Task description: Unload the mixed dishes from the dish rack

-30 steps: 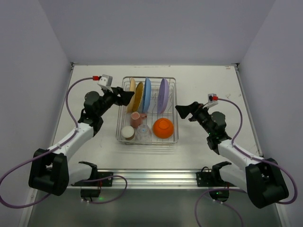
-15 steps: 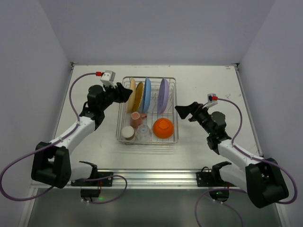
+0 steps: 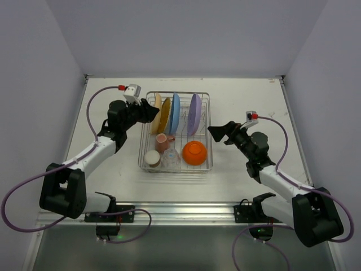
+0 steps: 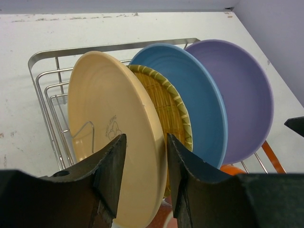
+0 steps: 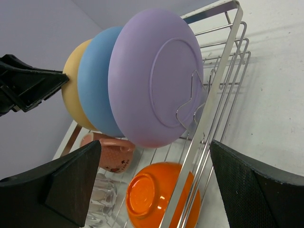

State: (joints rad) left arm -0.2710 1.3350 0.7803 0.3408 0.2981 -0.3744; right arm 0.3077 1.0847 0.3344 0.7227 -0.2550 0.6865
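Note:
The dish rack (image 3: 204, 132) holds upright tan (image 3: 157, 105), yellow (image 3: 165, 117), light-blue (image 3: 175, 112) and lavender (image 3: 194, 113) plates, with a pink mug (image 3: 163, 141), cream cup (image 3: 152, 158), clear glass (image 3: 171, 160) and orange bowl (image 3: 194, 152) in front. My left gripper (image 3: 150, 111) is partly open and closing, its fingers either side of the tan plate's (image 4: 107, 114) rim in the left wrist view (image 4: 145, 161). My right gripper (image 3: 217, 131) is open wide and empty, just outside the rack's right side, facing the lavender plate (image 5: 156, 76) and orange bowl (image 5: 156, 194).
The rack's wire wall (image 5: 216, 90) stands between my right gripper and the dishes. White table (image 3: 254, 96) surrounds the rack, with walls on three sides. The left gripper's fingers (image 5: 28, 85) show beyond the tan plate in the right wrist view.
My left arm has moved only a little, its gripper closing around the tan plate's rim. The right arm has barely moved. No dish has shifted.

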